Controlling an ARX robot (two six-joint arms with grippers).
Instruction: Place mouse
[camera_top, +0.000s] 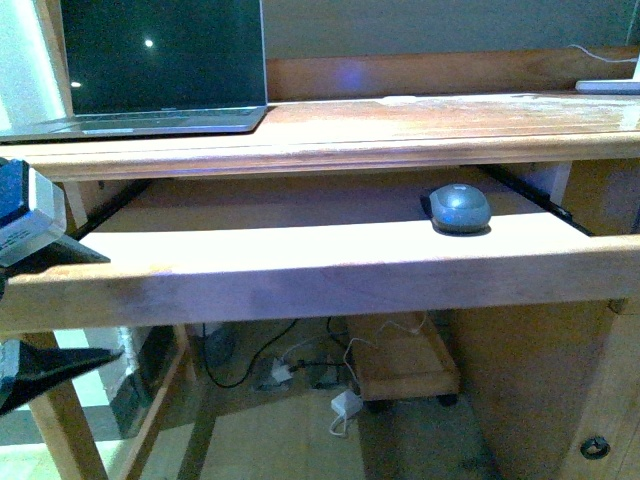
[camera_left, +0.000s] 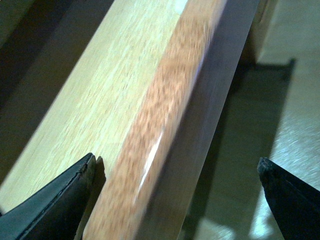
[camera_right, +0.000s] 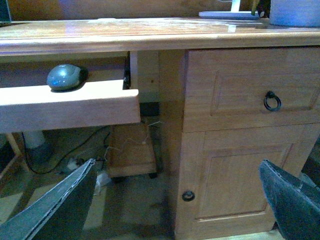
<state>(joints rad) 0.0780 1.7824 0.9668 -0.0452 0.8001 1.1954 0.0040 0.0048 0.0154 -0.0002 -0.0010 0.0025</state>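
Observation:
The dark grey oval mouse (camera_top: 460, 208) sits on the pulled-out wooden keyboard tray (camera_top: 300, 270), towards its right end; it also shows in the right wrist view (camera_right: 65, 77). My left gripper (camera_top: 40, 300) is open at the tray's left front edge, one finger above the board and one below. In the left wrist view the tray's front edge (camera_left: 165, 130) runs between the open fingers (camera_left: 55, 205). My right gripper (camera_right: 177, 200) is open and empty, low in front of the desk cabinet, apart from the mouse; it is not in the front view.
An open laptop (camera_top: 160, 70) stands on the desk top (camera_top: 450, 125) at the left. A drawer with a ring pull (camera_right: 272, 101) and a cabinet door with a knob (camera_right: 188, 195) are right of the tray. Cables and a small wheeled stand (camera_top: 400, 370) lie under the desk.

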